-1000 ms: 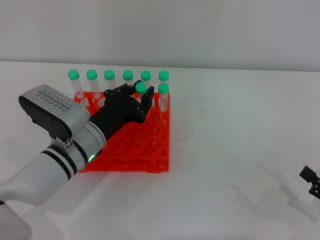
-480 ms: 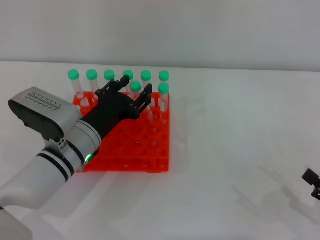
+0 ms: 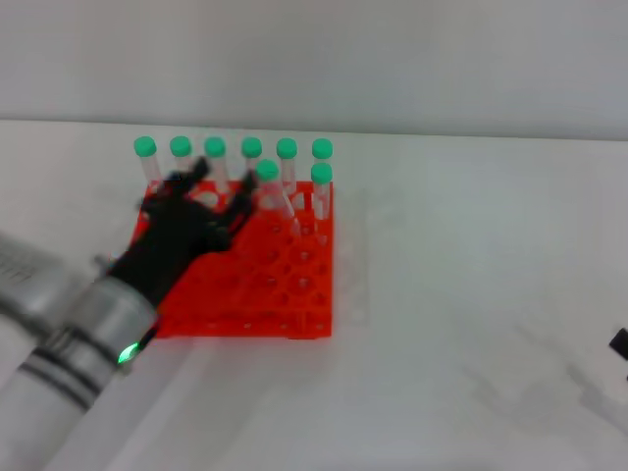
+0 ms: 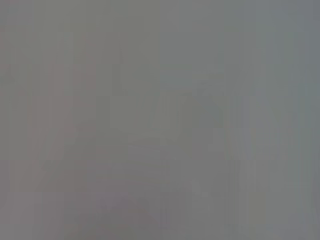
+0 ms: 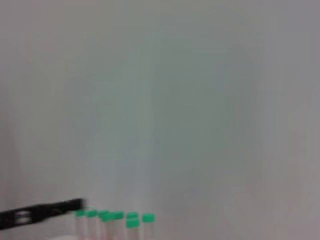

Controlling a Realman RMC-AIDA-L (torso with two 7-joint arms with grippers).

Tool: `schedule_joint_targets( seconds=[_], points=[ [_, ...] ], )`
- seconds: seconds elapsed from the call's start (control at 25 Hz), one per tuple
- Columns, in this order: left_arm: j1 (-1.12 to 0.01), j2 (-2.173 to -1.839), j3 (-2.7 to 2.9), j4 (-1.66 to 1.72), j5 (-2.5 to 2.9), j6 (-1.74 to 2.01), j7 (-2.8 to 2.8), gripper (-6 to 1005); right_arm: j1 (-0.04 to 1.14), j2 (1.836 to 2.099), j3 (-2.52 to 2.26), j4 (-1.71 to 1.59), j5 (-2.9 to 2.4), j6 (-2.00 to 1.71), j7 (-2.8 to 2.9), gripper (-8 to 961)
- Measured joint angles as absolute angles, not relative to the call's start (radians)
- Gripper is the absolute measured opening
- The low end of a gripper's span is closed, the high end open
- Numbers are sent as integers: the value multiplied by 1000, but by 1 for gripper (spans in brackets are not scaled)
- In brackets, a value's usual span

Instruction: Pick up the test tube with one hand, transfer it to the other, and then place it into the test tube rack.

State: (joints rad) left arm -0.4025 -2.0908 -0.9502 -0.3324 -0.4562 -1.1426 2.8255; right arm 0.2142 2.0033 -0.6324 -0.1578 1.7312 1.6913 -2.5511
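The test tube [image 3: 267, 183], clear with a green cap, stands in the second row of the orange-red test tube rack [image 3: 280, 289], leaning a little. My left gripper [image 3: 211, 196] is over the rack's left part, just left of that tube and apart from it, fingers spread and empty. Several alike tubes [image 3: 215, 149] fill the back row, and one more [image 3: 320, 177] stands at the right of the second row. Only a black tip of my right gripper [image 3: 620, 343] shows at the far right edge. The right wrist view shows the tube caps [image 5: 115, 216] far off.
The rack stands on a white table [image 3: 471, 255] before a pale wall. A black bar [image 5: 40, 212] shows beside the tubes in the right wrist view. The left wrist view shows only blank grey.
My left gripper let go of the tube, which now stands in the rack, and drew back toward the lower left. The right gripper slipped further off the right edge.
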Motion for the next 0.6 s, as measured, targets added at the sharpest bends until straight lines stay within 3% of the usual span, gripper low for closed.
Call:
schedule_joint_targets(
  seconds=[0.48,0.6],
  points=[
    [-235,-2093,-944,-266,-746,-1374,2819,707,208,2005,-423,-129,1732,1654,-2559,876],
    [-204,-2094,-944,-251,-794,-1395,2819,794,206,2006,-326,-103,1732,1629,-2588,876]
  ],
)
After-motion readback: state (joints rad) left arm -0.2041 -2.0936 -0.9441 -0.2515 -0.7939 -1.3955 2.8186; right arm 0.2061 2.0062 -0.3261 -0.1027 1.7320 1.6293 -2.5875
